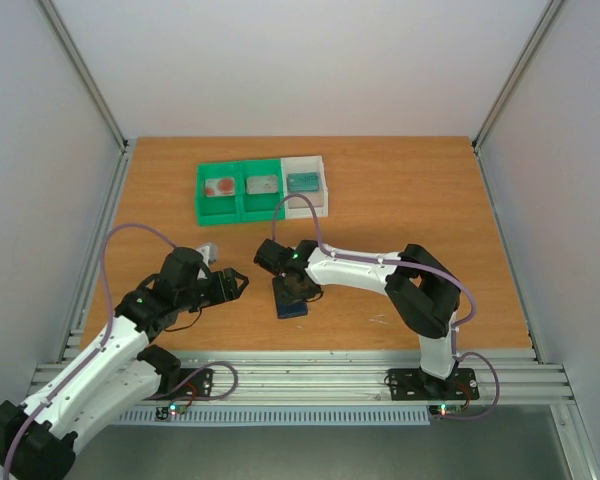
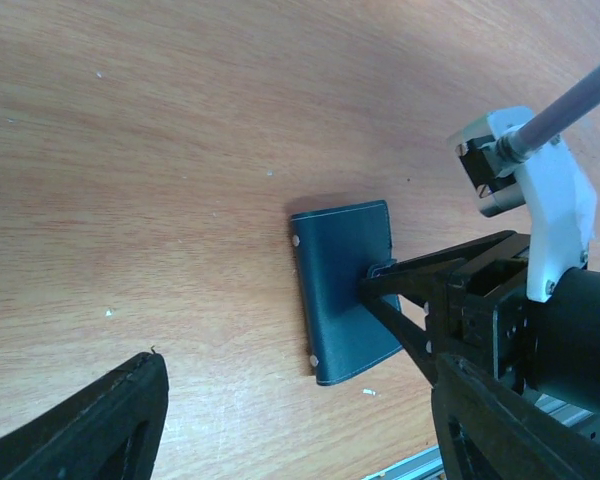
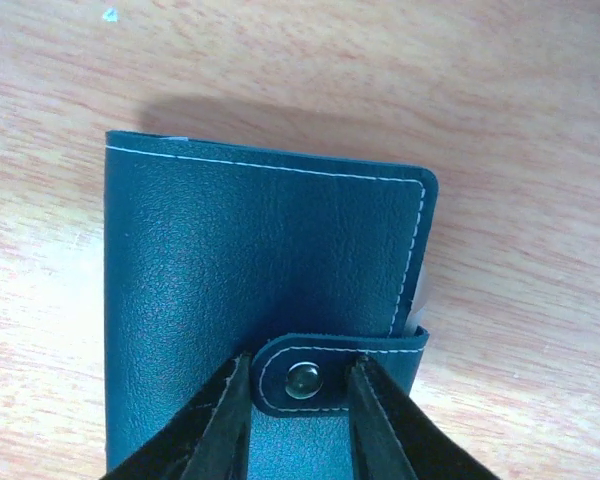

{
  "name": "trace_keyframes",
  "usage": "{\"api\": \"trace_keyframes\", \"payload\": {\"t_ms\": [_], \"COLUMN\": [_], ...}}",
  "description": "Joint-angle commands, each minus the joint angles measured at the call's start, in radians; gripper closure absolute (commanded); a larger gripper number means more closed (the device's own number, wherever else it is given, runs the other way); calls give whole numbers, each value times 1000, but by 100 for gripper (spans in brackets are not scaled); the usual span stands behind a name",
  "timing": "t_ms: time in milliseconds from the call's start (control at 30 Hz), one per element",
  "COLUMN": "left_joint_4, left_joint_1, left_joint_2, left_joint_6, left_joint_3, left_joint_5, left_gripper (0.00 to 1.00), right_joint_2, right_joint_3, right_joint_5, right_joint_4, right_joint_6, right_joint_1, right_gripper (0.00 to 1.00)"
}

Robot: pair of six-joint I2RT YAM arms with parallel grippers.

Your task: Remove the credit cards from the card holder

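The card holder (image 3: 260, 250) is a dark blue-grey wallet lying closed and flat on the table, its side tab (image 3: 325, 375) snapped over the cover. It also shows in the top view (image 1: 291, 303) and the left wrist view (image 2: 340, 290). My right gripper (image 3: 298, 385) comes down on it, its fingertips pinched on the tab either side of the snap. A thin white sliver (image 3: 417, 300) peeks from the wallet's edge; the credit cards inside are otherwise hidden. My left gripper (image 1: 235, 283) is open and empty, left of the wallet.
A green-and-white compartment tray (image 1: 242, 205) stands at the back. It holds a grey piece with a red blotch (image 1: 219, 187), a grey piece (image 1: 261, 184) and a teal piece (image 1: 302, 181). The rail (image 1: 300, 375) runs along the near edge.
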Motion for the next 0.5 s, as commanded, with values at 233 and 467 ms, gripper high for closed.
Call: {"api": "trace_keyframes", "payload": {"t_ms": [233,467], "left_joint_4": [37,48], "left_joint_1": [3,2], "left_joint_2": [16,35], "left_joint_6": [-20,-20], "left_joint_3": [-3,-9], "left_joint_5": [21,34], "left_gripper": [27,27], "right_joint_2": [-52,-102], "right_joint_3": [-53,-99], "right_joint_5": [84,60], "right_joint_4": [45,116], "right_joint_6": [-11,-23], "right_joint_1": [12,15], "right_gripper": [92,99]}}
